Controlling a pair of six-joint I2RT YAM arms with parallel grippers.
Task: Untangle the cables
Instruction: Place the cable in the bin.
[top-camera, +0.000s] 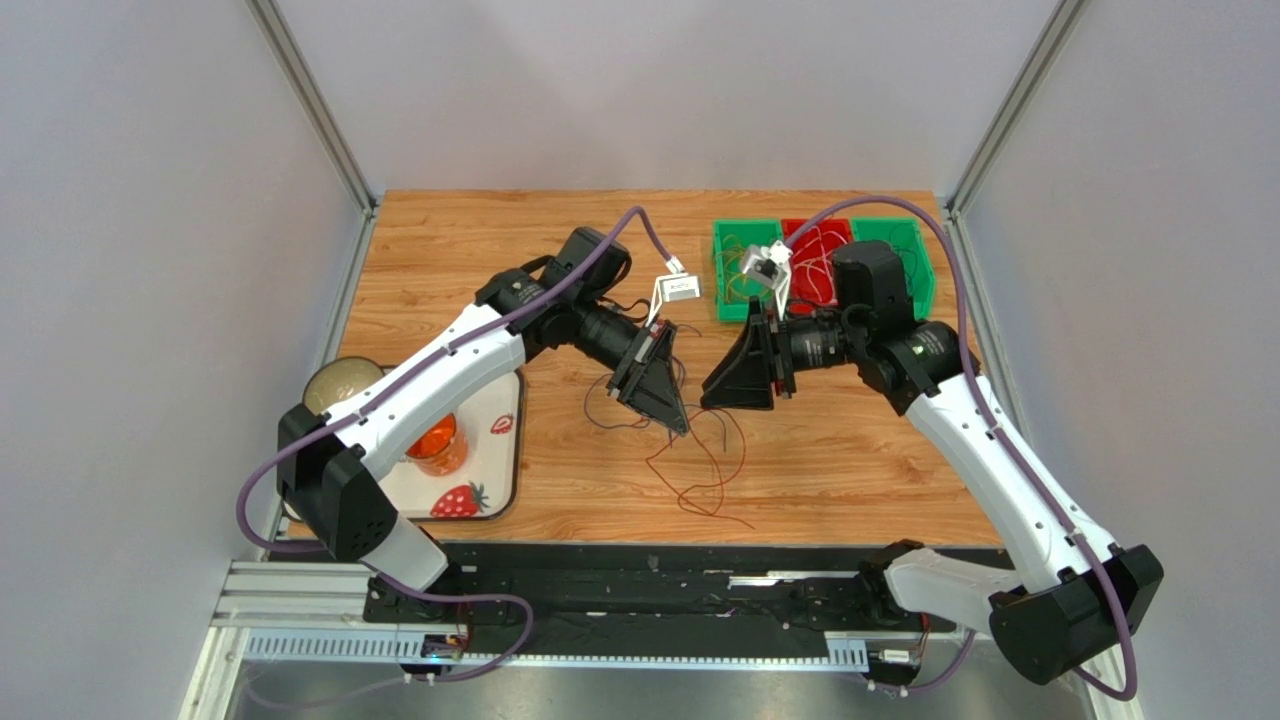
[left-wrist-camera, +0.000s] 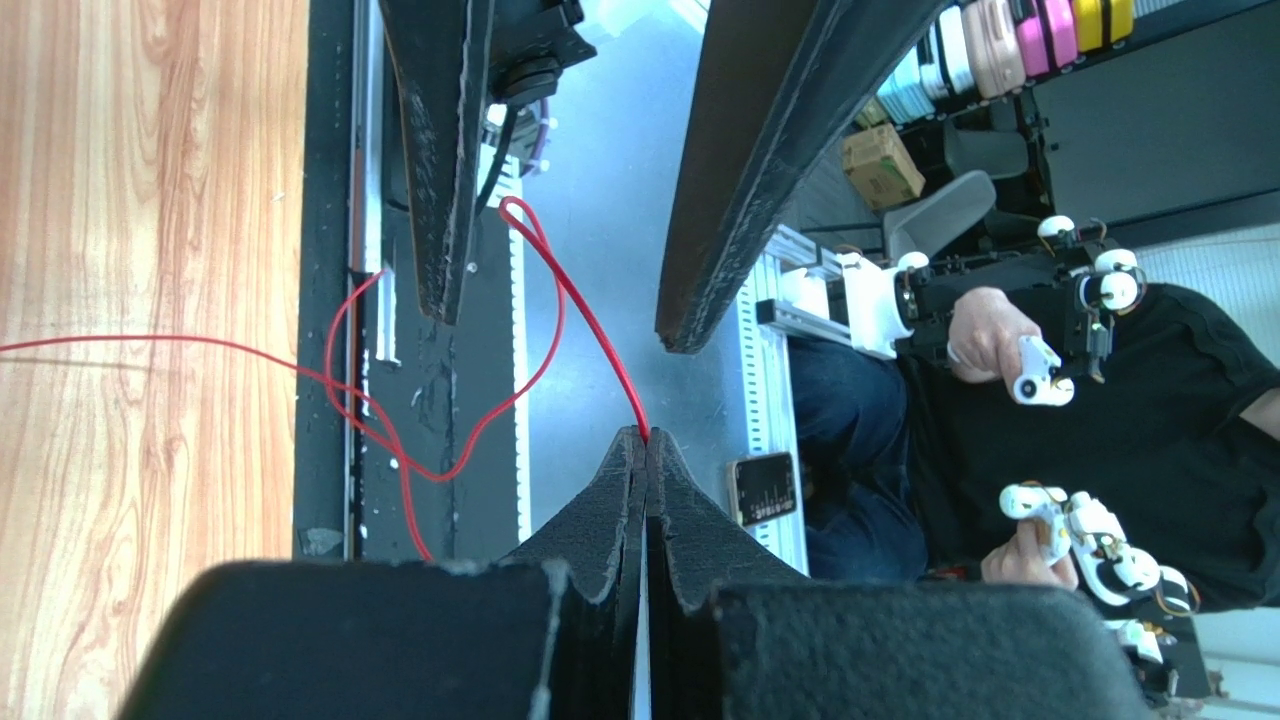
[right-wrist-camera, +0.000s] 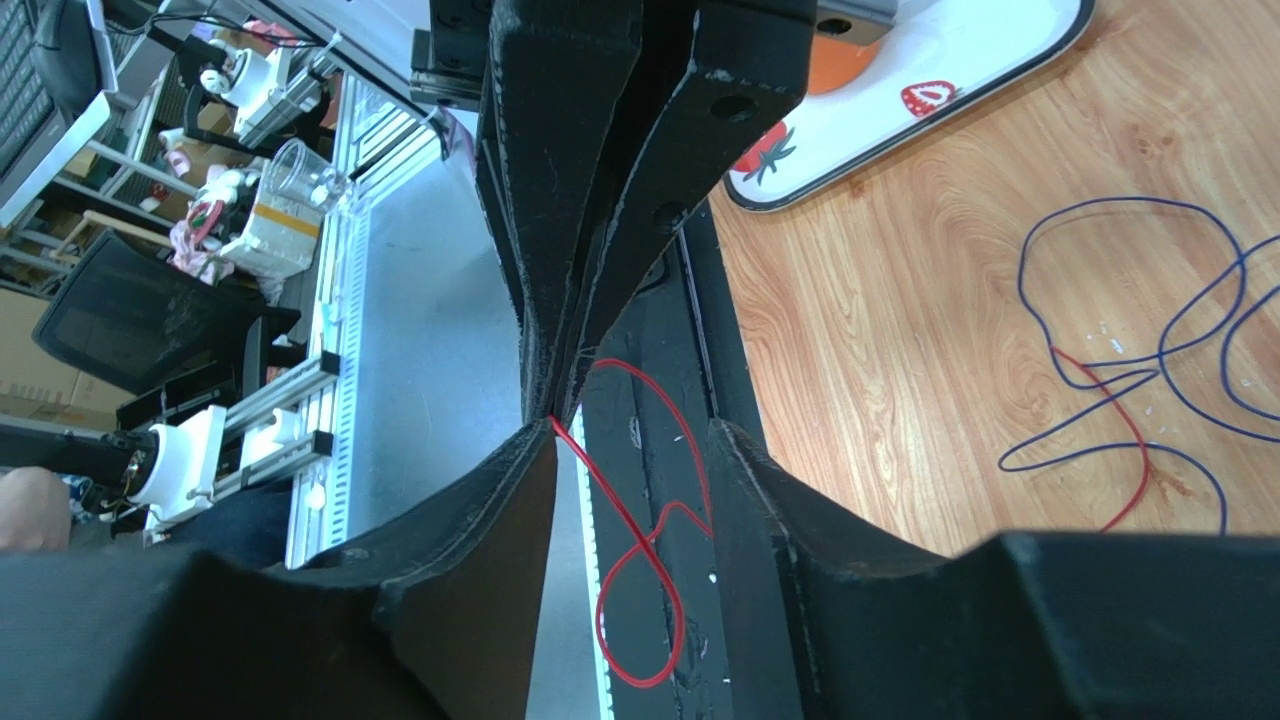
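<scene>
The left gripper (left-wrist-camera: 646, 450) is shut tight on a red cable (left-wrist-camera: 579, 308) and holds it up. The right gripper (right-wrist-camera: 631, 450) has its jaws apart with that cable running down between them, most likely so it can grab the cable and pull it free. The other cables (top-camera: 699, 458) lie in a loose heap on the table (top-camera: 872, 465), just below both grippers. From above the thin wires are hard to tell apart, the grippers hide where the red one joins the heap, and the wires in the bins (top-camera: 727, 233) at the back look too small to make out.
</scene>
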